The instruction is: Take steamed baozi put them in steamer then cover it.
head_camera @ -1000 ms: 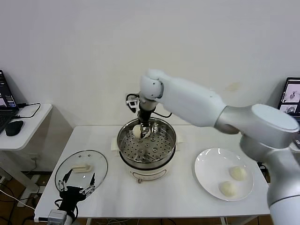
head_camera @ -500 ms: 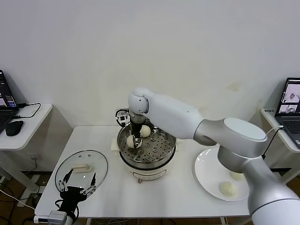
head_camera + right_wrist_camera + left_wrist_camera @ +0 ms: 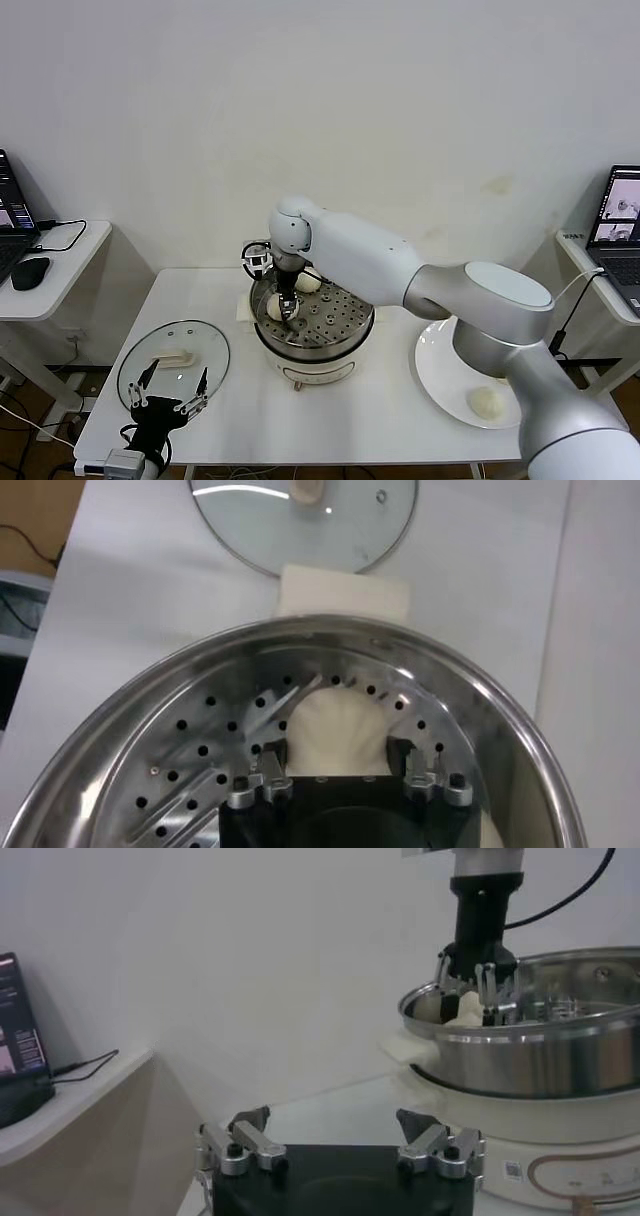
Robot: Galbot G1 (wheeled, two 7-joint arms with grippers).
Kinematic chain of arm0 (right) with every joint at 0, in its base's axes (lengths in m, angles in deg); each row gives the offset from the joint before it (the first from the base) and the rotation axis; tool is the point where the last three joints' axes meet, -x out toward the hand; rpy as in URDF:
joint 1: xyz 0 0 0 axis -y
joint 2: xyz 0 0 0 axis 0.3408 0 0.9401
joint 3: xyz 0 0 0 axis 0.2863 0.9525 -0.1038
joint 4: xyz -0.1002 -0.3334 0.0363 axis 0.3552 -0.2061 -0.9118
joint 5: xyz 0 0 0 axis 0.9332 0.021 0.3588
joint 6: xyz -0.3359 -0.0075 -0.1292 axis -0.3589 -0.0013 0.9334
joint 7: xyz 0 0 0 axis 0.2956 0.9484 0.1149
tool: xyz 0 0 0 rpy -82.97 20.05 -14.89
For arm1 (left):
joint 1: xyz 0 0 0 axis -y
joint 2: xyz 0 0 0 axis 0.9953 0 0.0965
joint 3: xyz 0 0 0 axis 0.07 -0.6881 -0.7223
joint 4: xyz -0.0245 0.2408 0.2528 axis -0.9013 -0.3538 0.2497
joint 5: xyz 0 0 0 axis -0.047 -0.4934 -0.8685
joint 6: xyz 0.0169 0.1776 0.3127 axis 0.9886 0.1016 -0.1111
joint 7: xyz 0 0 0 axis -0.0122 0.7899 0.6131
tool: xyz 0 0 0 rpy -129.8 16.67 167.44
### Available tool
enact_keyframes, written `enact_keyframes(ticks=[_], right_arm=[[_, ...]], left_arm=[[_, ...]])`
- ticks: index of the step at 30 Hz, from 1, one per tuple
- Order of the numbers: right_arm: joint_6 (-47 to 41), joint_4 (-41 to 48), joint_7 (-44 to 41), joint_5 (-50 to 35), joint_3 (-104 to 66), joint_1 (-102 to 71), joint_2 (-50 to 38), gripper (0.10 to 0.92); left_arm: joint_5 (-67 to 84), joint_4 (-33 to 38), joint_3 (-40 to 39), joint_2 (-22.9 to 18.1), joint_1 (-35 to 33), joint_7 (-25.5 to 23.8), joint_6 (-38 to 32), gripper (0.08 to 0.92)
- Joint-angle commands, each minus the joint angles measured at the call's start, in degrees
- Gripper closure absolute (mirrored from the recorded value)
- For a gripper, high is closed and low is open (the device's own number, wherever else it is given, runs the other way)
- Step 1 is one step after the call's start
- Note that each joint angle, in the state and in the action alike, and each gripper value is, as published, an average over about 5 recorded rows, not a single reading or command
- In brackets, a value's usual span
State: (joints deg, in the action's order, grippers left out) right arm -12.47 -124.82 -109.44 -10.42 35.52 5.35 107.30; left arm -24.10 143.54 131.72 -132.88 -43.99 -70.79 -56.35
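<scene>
1. Where the table edge sits closest to the robot, the left gripper (image 3: 165, 395) hangs parked with its black fingers spread wide and empty, just in front of the round clear glass lid with a cream handle (image 3: 173, 357), which lies flat on the white tabletop (image 3: 330, 420).
2. On the robot's right, the flat white plate (image 3: 440, 385) shows one off-white dough bun (image 3: 487, 402); a second bun seen there a second ago is now hidden behind the grey forearm, so whether it is still there cannot be told.
3. In the middle stands the round shiny stainless-steel steamer (image 3: 313, 330), with its perforated steel tray, on a white electric base.
4. The right gripper (image 3: 288, 306) has come down inside the steamer, moving from the far rim toward the left side of the tray over the last second.
5. Between its fingers sits a smooth off-white baozi (image 3: 340, 738), resting on the tray. The jaws appear to be easing apart around it, though the grip may not be fully let go.
6. A second baozi (image 3: 309, 282) lies on the far side of the tray, just beside the gripper.
7. Judged from this, the second bun is being delivered; the plate's remaining buns and the lid are still to go.
</scene>
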Motion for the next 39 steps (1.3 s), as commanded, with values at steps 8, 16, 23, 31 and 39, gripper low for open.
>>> enact_keyframes(ticks=[8, 16, 23, 31, 39], right_arm=[[-1.39, -7.15, -0.46, 0.08, -2.14, 1.38, -5.63, 0.230], [-2.24, -25.64, -0.85, -2.29, -4.53, 3.45, -23.24, 0.203], [1.05, -39.41, -4.12, -5.26, -9.98, 2.92, -43.52, 0.203], [6.01, -49.09, -6.73, -4.81, -15.93, -3.12, -64.06, 0.203], [10.46, -52.43, -8.19, 2.41, -22.66, -19.70, -70.44, 0.203]], left_arm=[[-0.35, 0.21, -0.39, -0.22, 0.20, -0.26, 0.11, 0.177], [-0.59, 0.56, -0.30, -0.40, 0.27, -0.65, 0.44, 0.177], [-1.21, -0.69, -0.26, -0.66, 0.64, -0.87, 0.79, 0.177], [-1.63, -2.26, 0.65, -0.28, 1.77, -1.77, 1.32, 0.177], [-2.01, -3.04, 0.20, -0.15, 1.40, -1.57, 1.21, 0.177]])
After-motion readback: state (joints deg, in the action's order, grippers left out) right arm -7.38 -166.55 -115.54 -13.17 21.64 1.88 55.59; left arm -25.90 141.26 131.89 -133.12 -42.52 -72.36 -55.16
